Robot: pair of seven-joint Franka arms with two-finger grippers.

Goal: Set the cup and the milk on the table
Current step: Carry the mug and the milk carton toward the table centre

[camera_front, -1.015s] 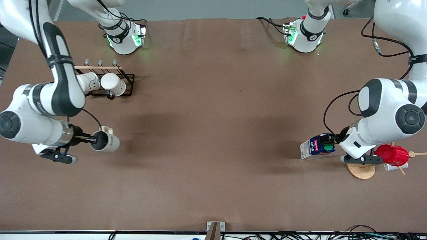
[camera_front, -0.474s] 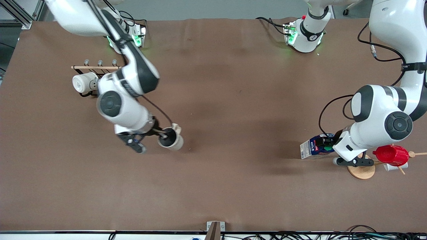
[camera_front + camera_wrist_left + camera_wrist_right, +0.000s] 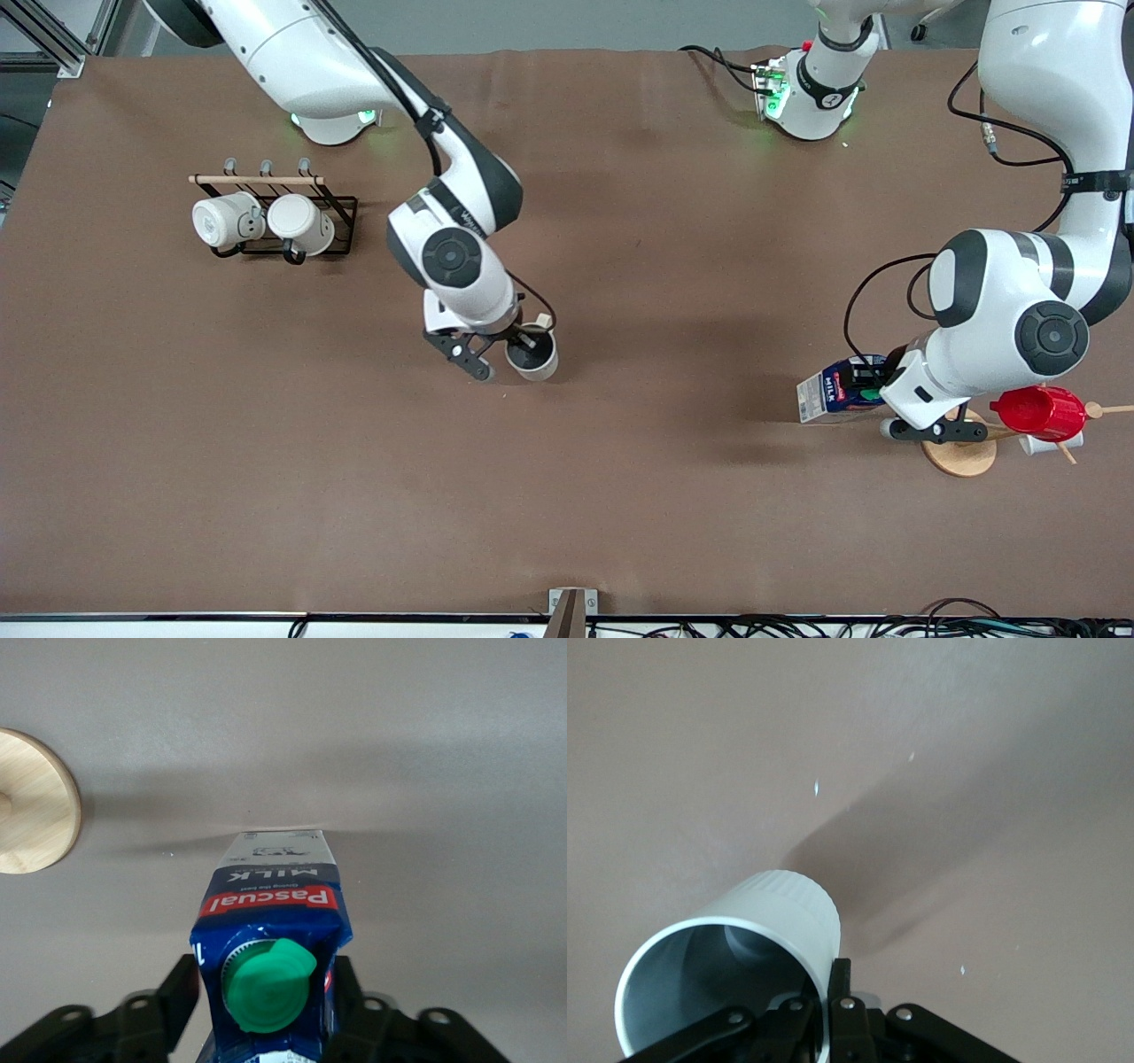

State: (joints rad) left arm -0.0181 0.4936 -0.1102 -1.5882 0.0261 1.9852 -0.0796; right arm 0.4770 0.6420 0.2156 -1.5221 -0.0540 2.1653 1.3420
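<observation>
My right gripper (image 3: 521, 341) is shut on the rim of the cup (image 3: 532, 353), a cream mug with a dark inside, and holds it over the middle of the brown table (image 3: 620, 496). In the right wrist view one finger is inside the cup (image 3: 744, 966) and one outside. My left gripper (image 3: 873, 379) is closing around the gabled top of the milk (image 3: 837, 388), a blue and white carton with a green cap, near the left arm's end. In the left wrist view the milk (image 3: 270, 930) sits between my black fingers (image 3: 177, 992).
A black wire rack (image 3: 341, 221) with two white mugs (image 3: 257, 221) stands toward the right arm's end. A wooden mug tree with a round base (image 3: 959, 455) and a red cup (image 3: 1041, 412) stands beside the milk; its base shows in the left wrist view (image 3: 31, 815).
My right arm has carried the cup from the right arm's end to over the table's middle. The left gripper and the milk have barely shifted.
</observation>
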